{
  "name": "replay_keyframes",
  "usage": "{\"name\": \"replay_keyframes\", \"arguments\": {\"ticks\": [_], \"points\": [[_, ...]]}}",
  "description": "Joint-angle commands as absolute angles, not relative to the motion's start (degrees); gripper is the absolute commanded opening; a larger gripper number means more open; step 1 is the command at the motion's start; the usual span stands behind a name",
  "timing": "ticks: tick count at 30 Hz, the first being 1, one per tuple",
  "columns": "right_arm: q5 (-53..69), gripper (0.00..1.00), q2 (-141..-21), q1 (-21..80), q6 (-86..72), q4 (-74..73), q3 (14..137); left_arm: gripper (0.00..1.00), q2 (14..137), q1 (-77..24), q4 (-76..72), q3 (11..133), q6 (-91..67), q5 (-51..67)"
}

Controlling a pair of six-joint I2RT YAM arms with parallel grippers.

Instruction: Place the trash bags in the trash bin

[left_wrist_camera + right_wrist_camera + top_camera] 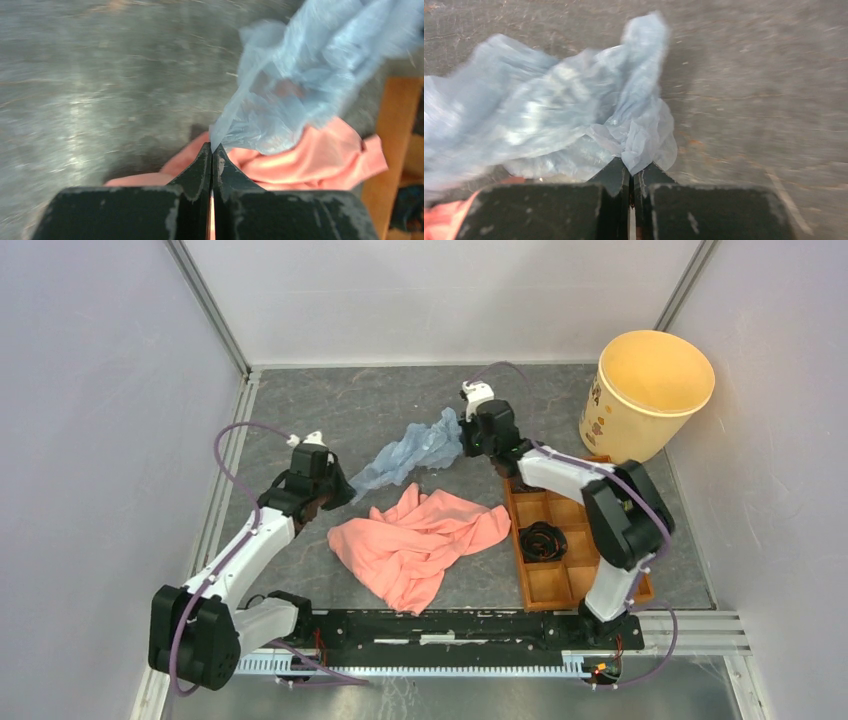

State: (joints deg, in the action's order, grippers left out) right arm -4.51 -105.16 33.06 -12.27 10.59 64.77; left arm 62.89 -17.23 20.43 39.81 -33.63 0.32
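A thin light-blue trash bag hangs stretched between my two grippers above the grey table. My left gripper is shut on its near-left corner. My right gripper is shut on its far-right end. A crumpled pink cloth lies on the table just below and in front; it also shows in the left wrist view. The yellow-tan trash bin with cartoon pictures stands upright at the far right, beyond the right gripper.
A brown compartmented wooden tray lies under the right arm, with a black coiled item in one compartment. White walls close the table at the back and both sides.
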Motion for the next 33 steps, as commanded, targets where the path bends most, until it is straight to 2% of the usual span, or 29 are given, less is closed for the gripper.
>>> {"name": "replay_keyframes", "arguments": {"ticks": [1, 6, 10, 19, 21, 24, 26, 27, 30, 31, 33], "points": [[2.17, 0.0, -94.82, 31.3, -2.66, 6.42, 61.01, 0.02, 64.35, -12.55, 23.13, 44.49, -35.34, -5.91], [10.21, 0.0, -87.83, 31.28, -2.52, 8.81, 54.59, 0.02, 65.42, -11.58, 23.18, 47.82, -35.07, 0.35], [1.51, 0.0, -85.23, 31.14, 0.36, 6.76, 52.99, 0.02, 63.82, -8.54, 22.52, 47.38, -34.6, 9.4], [2.55, 0.01, -85.97, 31.11, 0.09, 9.81, 50.07, 0.02, 61.96, -4.66, 15.73, 41.28, -40.36, 26.31], [1.82, 0.02, -86.16, 30.64, 0.48, 8.06, 51.4, 0.02, 60.55, -2.83, 15.92, 41.67, -41.45, 27.06], [4.44, 0.02, -86.05, 29.27, -0.66, 6.19, 52.55, 0.03, 59.31, -0.23, 19.75, 44.02, -39.39, 22.13], [9.18, 0.03, -86.38, 29.09, -1.98, 5.41, 53.24, 0.14, 59.7, -0.09, 19.93, 44.89, -37.6, 23.55], [11.56, 0.03, -86.64, 29.09, -2.21, 5.08, 53.69, 0.24, 60.09, -0.09, 19.98, 45.11, -37.05, 25.18], [13.81, 0.03, -87.4, 29.04, -2.89, 2.9, 55.46, 0.6, 60.32, -0.09, 22.13, 45.6, -34.56, 26.74], [14.14, 0.03, -87.53, 29.05, -2.76, 2.46, 55.8, 0.7, 59.48, -0.09, 23.53, 46.37, -32.96, 25.52], [14.11, 0.03, -87.67, 29.07, -1.94, 1.99, 56.31, 0.83, 56.53, -0.13, 26.76, 47.93, -29.5, 21.94]]}}
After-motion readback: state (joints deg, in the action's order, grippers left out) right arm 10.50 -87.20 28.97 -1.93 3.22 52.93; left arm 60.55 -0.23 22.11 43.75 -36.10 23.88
